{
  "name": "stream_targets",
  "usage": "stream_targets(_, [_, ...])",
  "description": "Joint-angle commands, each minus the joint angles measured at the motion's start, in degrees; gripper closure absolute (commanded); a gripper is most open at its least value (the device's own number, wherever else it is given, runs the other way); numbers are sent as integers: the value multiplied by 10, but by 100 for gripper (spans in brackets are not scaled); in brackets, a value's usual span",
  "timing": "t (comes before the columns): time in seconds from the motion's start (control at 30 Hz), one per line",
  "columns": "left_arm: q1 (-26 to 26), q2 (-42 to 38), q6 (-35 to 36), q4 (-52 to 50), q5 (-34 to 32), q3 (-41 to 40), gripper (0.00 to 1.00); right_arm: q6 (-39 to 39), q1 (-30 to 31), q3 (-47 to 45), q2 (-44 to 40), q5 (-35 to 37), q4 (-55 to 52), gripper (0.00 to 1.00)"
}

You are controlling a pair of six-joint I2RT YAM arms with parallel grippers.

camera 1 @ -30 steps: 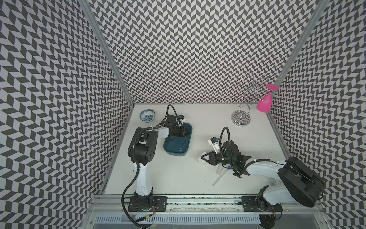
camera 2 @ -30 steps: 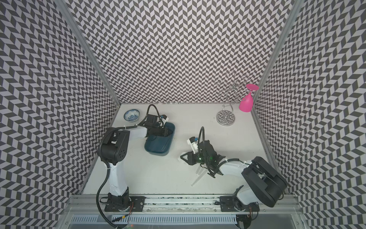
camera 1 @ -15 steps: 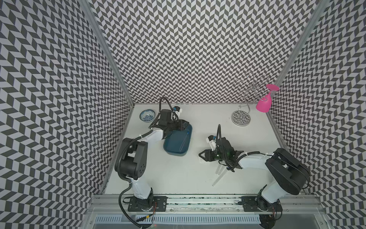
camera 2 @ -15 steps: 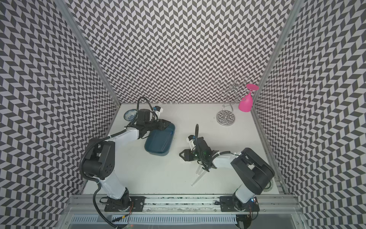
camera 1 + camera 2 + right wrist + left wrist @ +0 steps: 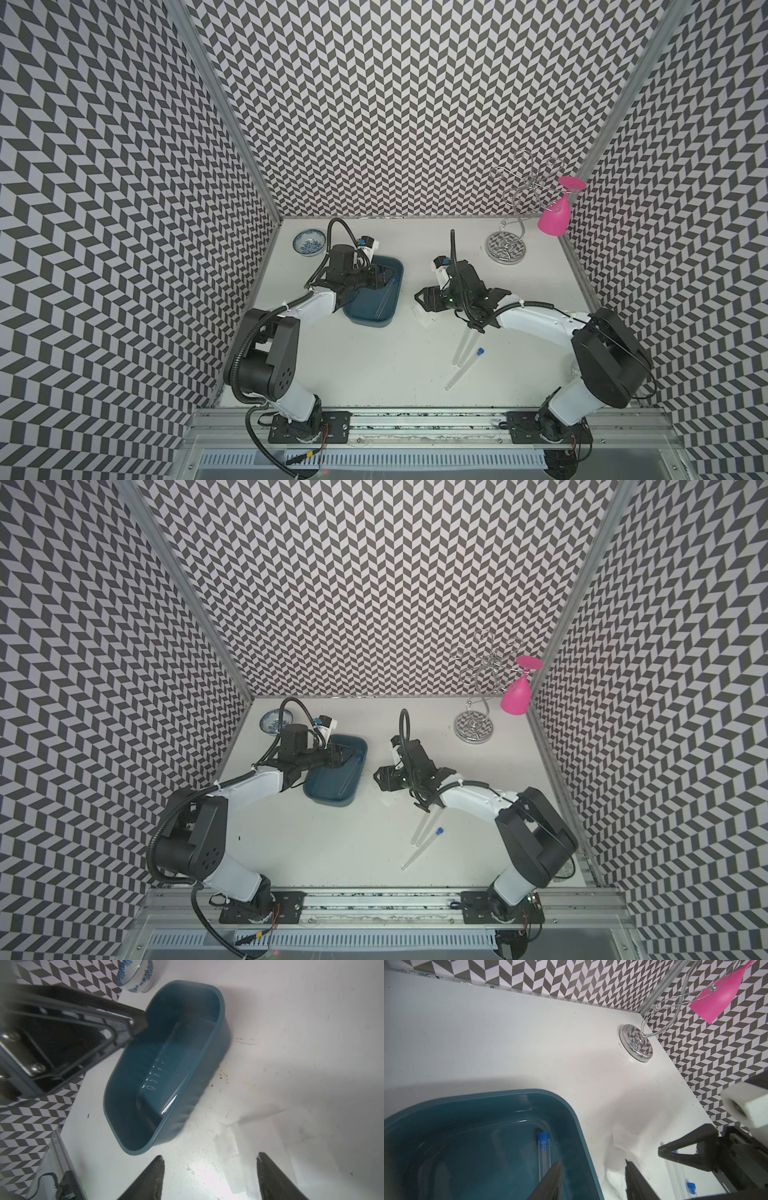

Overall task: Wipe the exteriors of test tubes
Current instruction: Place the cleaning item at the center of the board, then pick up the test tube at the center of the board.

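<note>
Both pairs of jaws have spread wider than a second ago, and the left pair has risen. We see a white, speckled worktop (image 5: pixel 374 374) boxed in by chevron-patterned walls (image 5: pixel 415 104), with a metal rail (image 5: pixel 415 415) along its near edge. Our left jaws stand released and empty, straddling the rim of the blue bin (image 5: pixel 368 326). Just beside the inner jaw one test tube (image 5: pixel 544 1159) lies on the bin floor, its long axis running straight ahead of the jaws, blue cap foremost. Our right jaws, likewise released and empty, hang over the wipe sheet (image 5: pixel 234 1147). Well behind them, past the wrist, a pair of test tubes (image 5: pixel 462 352) lies side by side, rounded ends toward the rail. A third test tube (image 5: pixel 463 371) slants alongside, its cap nearer the jaws.
</note>
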Motion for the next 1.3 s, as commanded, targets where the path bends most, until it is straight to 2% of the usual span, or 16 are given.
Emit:
stream_targets(0.0, [-4,-45,0,31,7,-8,48,-20,-6,-11,-55,24,-39,31])
stream_targets(0.17, [-4,-65,9,23,13,-34,46,-15,-10,-10,-80,64,-100,35])
stream_targets(0.43, [-14,-92,-21,59,23,-80,45,38,-31,-76,-99,107,-122,56])
stream_targets(0.57, [-28,-89,-22,64,21,-89,44,56,-36,-98,-102,117,-119,62])
stream_targets(1.27, [-70,-69,-38,85,25,-91,42,92,-36,-154,-115,141,-122,63])
